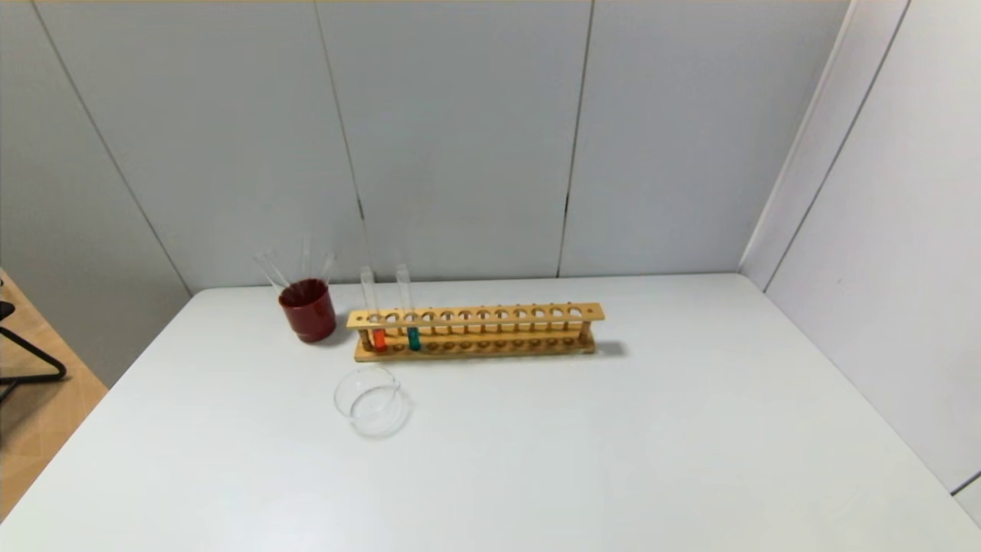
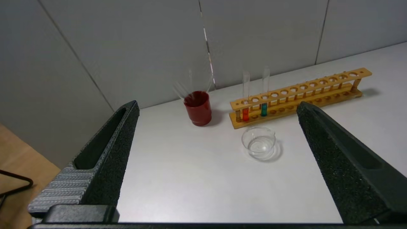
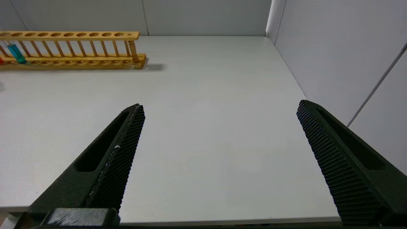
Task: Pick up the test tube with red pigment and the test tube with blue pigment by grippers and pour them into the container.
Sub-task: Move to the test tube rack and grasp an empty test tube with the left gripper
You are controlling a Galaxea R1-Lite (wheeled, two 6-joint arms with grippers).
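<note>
The test tube with red pigment [image 1: 378, 330] and the test tube with blue pigment [image 1: 412, 328] stand upright at the left end of a wooden rack [image 1: 475, 330]. Both show in the left wrist view, red [image 2: 245, 108] and blue [image 2: 264, 103]. The clear glass container [image 1: 372, 400] sits on the table in front of the rack's left end, also seen in the left wrist view [image 2: 259, 142]. My left gripper [image 2: 217, 108] is open and empty, back from the table's near edge. My right gripper [image 3: 219, 109] is open and empty over the table's near right part. Neither gripper shows in the head view.
A dark red cup [image 1: 308, 308] holding plain clear tubes stands left of the rack. The white table [image 1: 613, 460] ends at grey walls behind and on the right. A black stand leg [image 1: 31, 360] is on the floor at the left.
</note>
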